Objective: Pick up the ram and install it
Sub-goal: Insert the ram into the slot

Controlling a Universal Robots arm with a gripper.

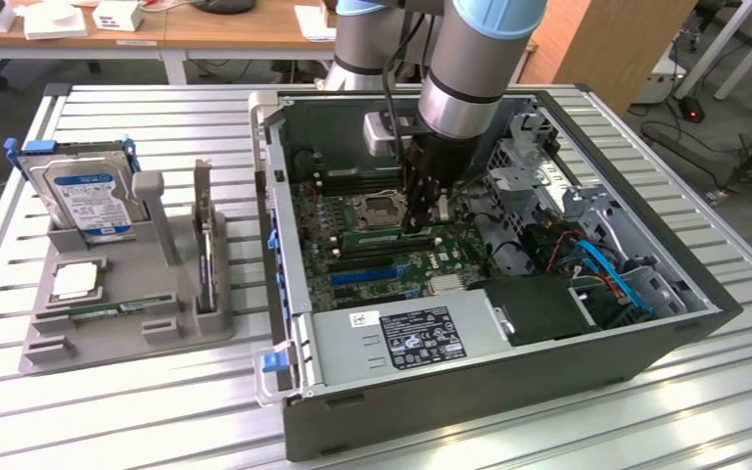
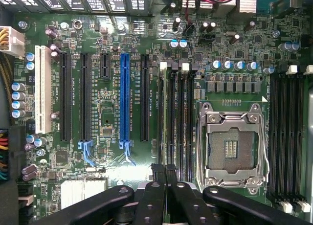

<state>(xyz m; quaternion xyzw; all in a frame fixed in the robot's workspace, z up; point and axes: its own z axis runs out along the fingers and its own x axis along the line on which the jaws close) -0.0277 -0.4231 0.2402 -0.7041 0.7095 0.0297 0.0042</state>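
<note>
Inside the open computer case (image 1: pixel 481 392), your arm's gripper (image 1: pixel 425 227) hangs low over the motherboard (image 1: pixel 402 272), fingers pinched together with nothing seen between them; what reads as the ram (image 1: pixel 365 239), a narrow green stick, stands on edge in a memory slot at nine o'clock from the gripper in the exterior view, one end just beside the fingertips; whether they touch it you cannot tell. The open CPU socket (image 1: pixel 383 208) lies at eleven o'clock from the gripper, close by; the wrist view sets the closed gripper (image 2: pixel 164 170) over one end of the slot bank, near that socket (image 2: pixel 230 146). Your risks, as judged from here: pressure at one end alone could leave the far end proud, the stick tilted and the latches unlocked; closed tips could slide off the thin edge onto the bare socket contacts or a neighbouring slot; a hard push could flex the board. At nine o'clock of the case, well apart, the grey fixture (image 1: pixel 128 333) holds the hard drive (image 1: pixel 89 201).
</note>
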